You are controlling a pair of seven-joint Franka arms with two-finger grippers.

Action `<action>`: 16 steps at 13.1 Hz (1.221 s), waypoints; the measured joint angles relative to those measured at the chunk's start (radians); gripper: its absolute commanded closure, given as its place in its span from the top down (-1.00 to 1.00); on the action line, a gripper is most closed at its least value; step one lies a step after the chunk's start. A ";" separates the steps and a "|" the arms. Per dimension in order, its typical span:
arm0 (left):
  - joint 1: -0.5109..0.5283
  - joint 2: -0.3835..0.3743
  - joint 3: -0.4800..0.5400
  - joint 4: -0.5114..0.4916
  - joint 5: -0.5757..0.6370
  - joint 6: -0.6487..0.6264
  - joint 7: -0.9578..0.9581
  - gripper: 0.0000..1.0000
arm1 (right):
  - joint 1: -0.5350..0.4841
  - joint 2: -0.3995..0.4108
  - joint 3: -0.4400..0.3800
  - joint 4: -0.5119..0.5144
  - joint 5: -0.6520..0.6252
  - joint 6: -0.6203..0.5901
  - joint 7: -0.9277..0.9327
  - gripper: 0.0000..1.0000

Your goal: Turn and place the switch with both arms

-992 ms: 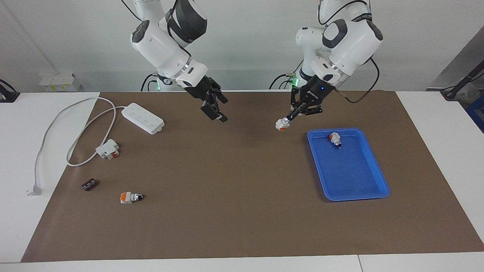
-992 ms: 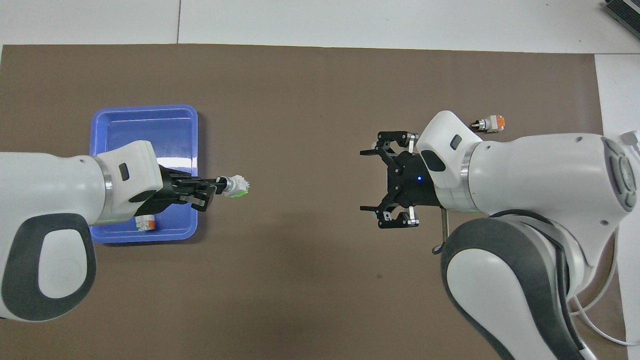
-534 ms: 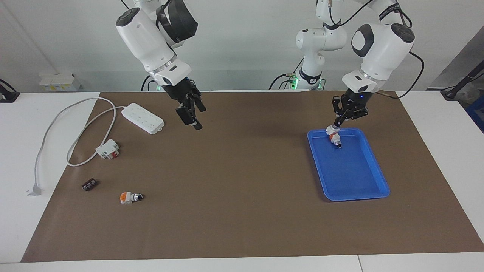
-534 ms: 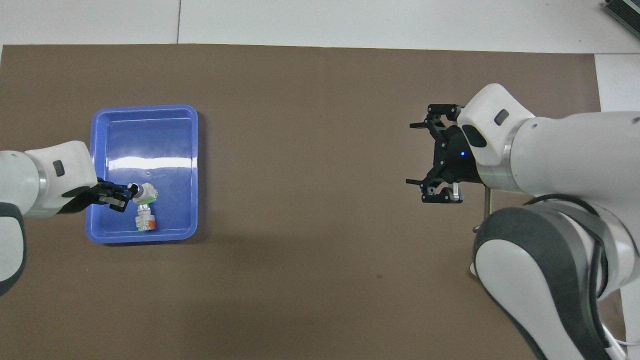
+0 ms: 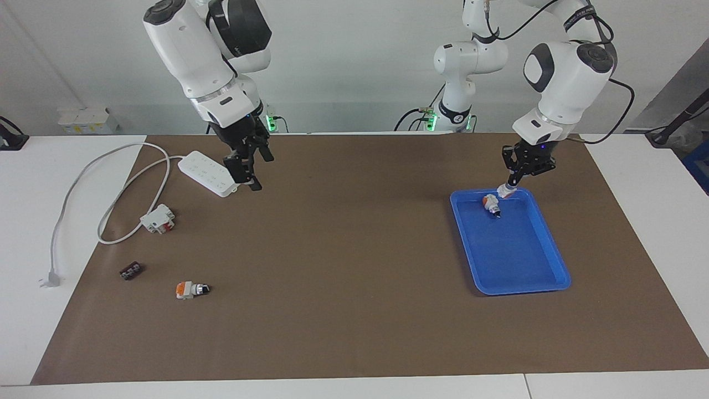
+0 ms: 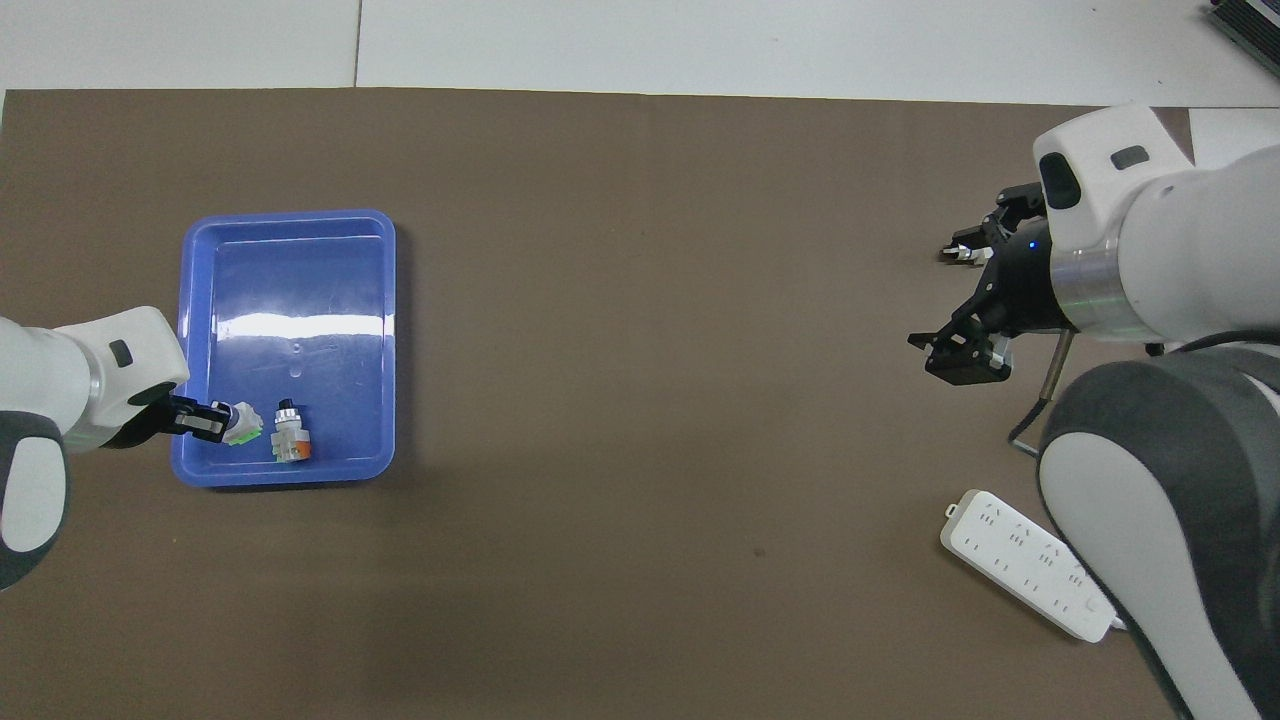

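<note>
Brown paper [image 5: 343, 277] covers most of a white table [image 5: 33, 332]. Two white robot arms stand at the 12 o'clock edge in the facing view.

One blue tray [image 5: 545, 277] lies toward the left arm's end of the table, at about 3 o'clock in that view. The left gripper [image 5: 512, 181] [image 6: 205, 422] hangs over the tray's corner nearest the robots. Its fingers are pinched on the switch [image 5: 504, 190] [image 6: 242, 425], which shows white and green from above. The switch hangs above the tray floor and does not touch it. Just beside it, one second switch [image 5: 491, 204] [image 6: 290, 443] lies in the tray, white with orange.

The right gripper [image 5: 247, 166] [image 6: 965, 305] is up in the air over the brown paper beside the power strip, at about 10 o'clock in the facing view. Its fingers are spread wide and hold nothing.

One white power strip [image 5: 209, 173] [image 6: 1030, 578] with one long grey cord [image 5: 83, 177] lies toward the right arm's end. One white and red block [image 5: 158, 218], one small black part [image 5: 131, 271] and one third switch [image 5: 191, 289] lie there too, farther from the robots.

That makes three switches in all.
</note>
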 measured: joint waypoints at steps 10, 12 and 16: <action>-0.003 0.146 -0.018 0.410 0.003 -0.237 -0.090 -0.64 | -0.127 0.009 -0.003 0.011 -0.084 -0.031 0.732 1.00; -0.016 0.166 -0.020 0.495 0.003 -0.309 -0.104 -0.34 | -0.127 0.008 -0.003 0.019 -0.119 -0.077 0.835 1.00; -0.021 0.172 -0.020 0.598 0.004 -0.424 -0.106 -0.24 | -0.126 0.008 0.001 0.050 -0.125 -0.154 0.938 1.00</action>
